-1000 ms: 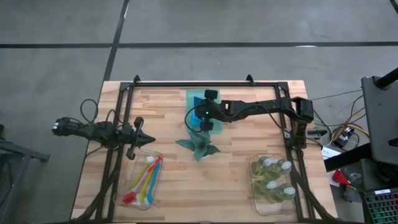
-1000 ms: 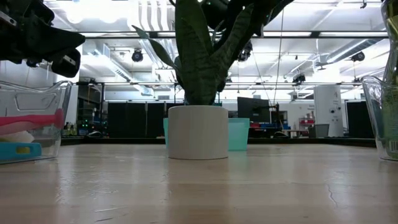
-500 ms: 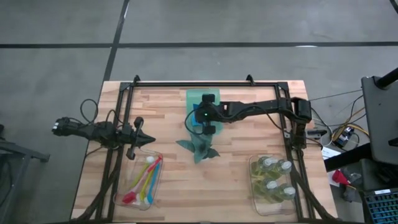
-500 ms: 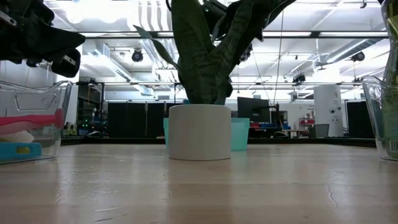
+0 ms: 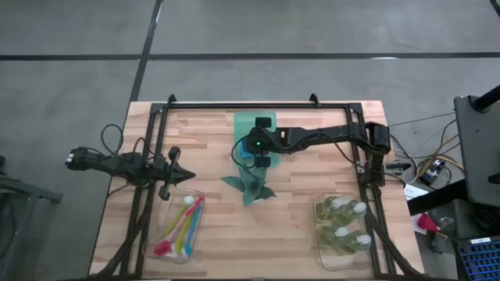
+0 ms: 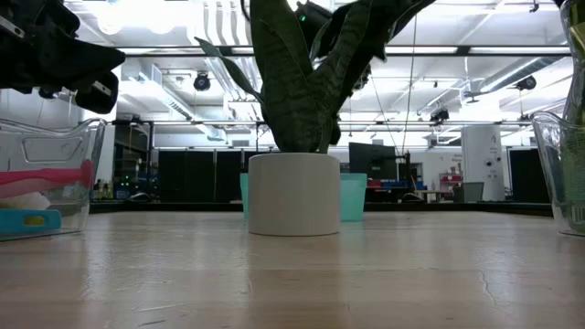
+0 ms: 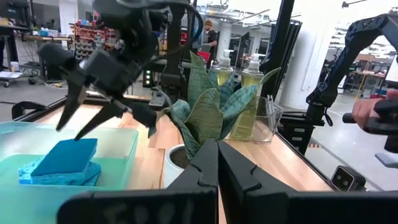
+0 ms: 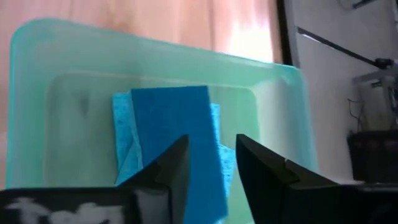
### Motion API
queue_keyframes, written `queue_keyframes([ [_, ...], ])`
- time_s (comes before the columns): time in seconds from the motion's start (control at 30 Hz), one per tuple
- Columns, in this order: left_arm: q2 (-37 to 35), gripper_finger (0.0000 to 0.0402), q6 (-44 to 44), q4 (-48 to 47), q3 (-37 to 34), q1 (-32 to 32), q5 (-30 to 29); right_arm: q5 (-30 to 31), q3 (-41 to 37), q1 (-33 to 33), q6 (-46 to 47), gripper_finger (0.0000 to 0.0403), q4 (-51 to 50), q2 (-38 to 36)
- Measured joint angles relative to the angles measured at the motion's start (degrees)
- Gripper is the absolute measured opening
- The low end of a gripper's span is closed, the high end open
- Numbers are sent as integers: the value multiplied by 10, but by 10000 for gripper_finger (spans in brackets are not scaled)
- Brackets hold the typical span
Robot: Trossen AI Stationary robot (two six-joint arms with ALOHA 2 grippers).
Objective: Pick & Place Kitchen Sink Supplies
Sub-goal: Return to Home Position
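A stack of blue sponges (image 8: 174,118) lies in the translucent green tray (image 8: 37,93) at the table's far middle. My right gripper (image 8: 211,146) hovers open just above the stack with nothing between its fingers; the left wrist view shows it (image 7: 87,121) spread over the sponges (image 7: 65,158). My left gripper (image 5: 190,176) is shut and level at the table's left, above the clear bin of red, yellow and blue brushes (image 5: 178,226). Soap bottles stand in a clear bin (image 5: 342,230) at the near right.
A spiky green plant (image 5: 250,186) in a white pot (image 6: 292,194) stands just in front of the tray, close under my right arm. A black frame (image 5: 258,104) runs round the table. A person's hand (image 7: 364,112) shows beyond the table's near side.
My right gripper has tipped a little over the tray, staying above the sponges. The plant's leaves have swayed slightly, and its pot has shifted a touch.
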Motion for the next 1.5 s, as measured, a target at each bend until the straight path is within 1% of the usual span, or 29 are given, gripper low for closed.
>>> queue_keyframes([
  [0.17,0,0,0,0,0,0,0,16,0,4,12,152,-8,-36],
  [0.27,0,0,0,0,0,0,0,12,0,8,41,158,-12,-67],
  [0.33,0,0,0,0,0,0,0,2,1,9,70,155,-22,-89],
  [0.43,0,0,0,0,0,0,0,-50,-4,7,108,133,-29,-117],
  [0.53,0,0,0,0,0,0,0,-96,-17,8,130,89,-30,-146],
  [0.63,0,0,0,0,0,0,0,-121,-38,10,138,28,-30,-184],
  [0.7,0,0,0,0,0,0,0,-126,-53,10,144,16,-28,-214],
  [0.9,0,0,0,0,0,0,0,-144,-124,17,173,9,-4,-324],
  [1.1,0,0,0,0,0,0,0,-146,-228,23,177,8,63,-456],
  [1.17,0,0,0,0,0,0,0,-144,-260,23,178,8,71,-501],
  [1.37,0,0,0,0,0,0,0,-144,-346,24,273,8,75,-617],
  [1.5,0,0,0,0,0,0,0,-140,-395,25,300,8,48,-682],
])
